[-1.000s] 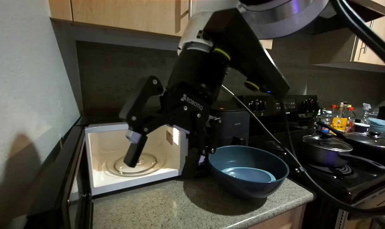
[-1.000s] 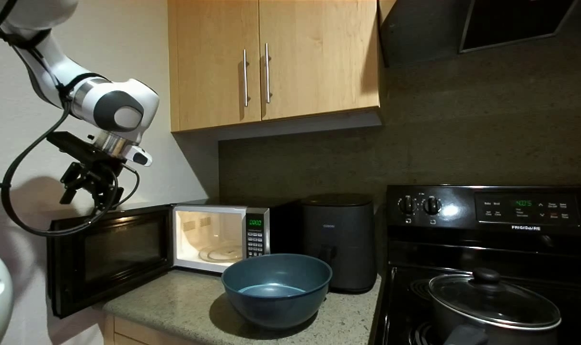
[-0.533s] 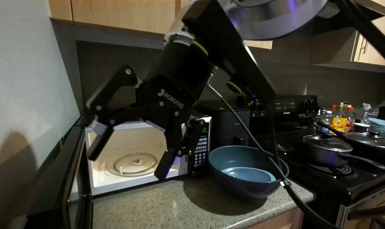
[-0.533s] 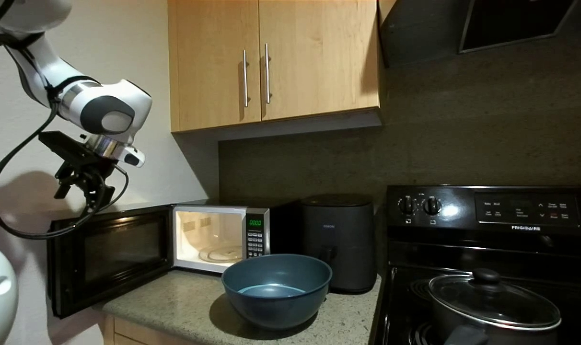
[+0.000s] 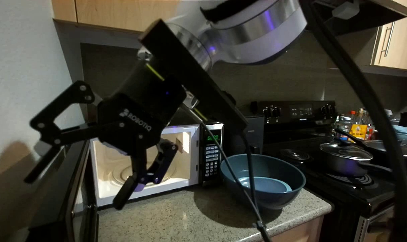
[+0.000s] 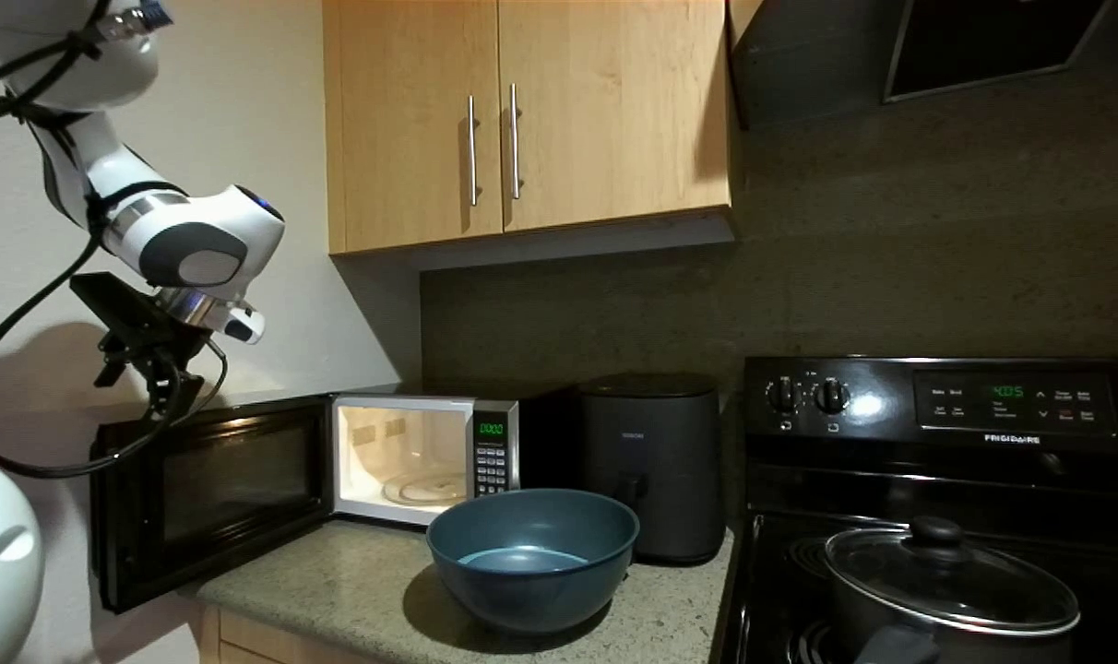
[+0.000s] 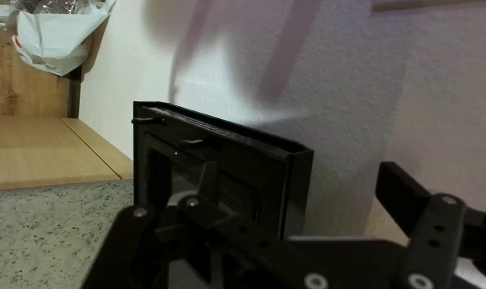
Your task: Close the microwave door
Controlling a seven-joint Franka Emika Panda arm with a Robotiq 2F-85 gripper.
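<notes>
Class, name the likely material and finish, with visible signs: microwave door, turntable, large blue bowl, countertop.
Microwave door: probably glossy black plastic around dark glass; light streaks along it.
Turntable: likely clear, smooth glass; it looks see-through.
Large blue bowl: smooth plastic or ceramic; its soft sheen leaves that open.
Countertop: stone or stone-look laminate, lightly polished; speckles and a faint reflection suggest this.

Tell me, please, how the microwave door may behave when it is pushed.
The door should swing rather than slide, since it meets the microwave along one upright edge. It is probably stiff: the wrist view shows a thick, boxlike panel. It also gleams, so a glancing touch might slip.
</notes>
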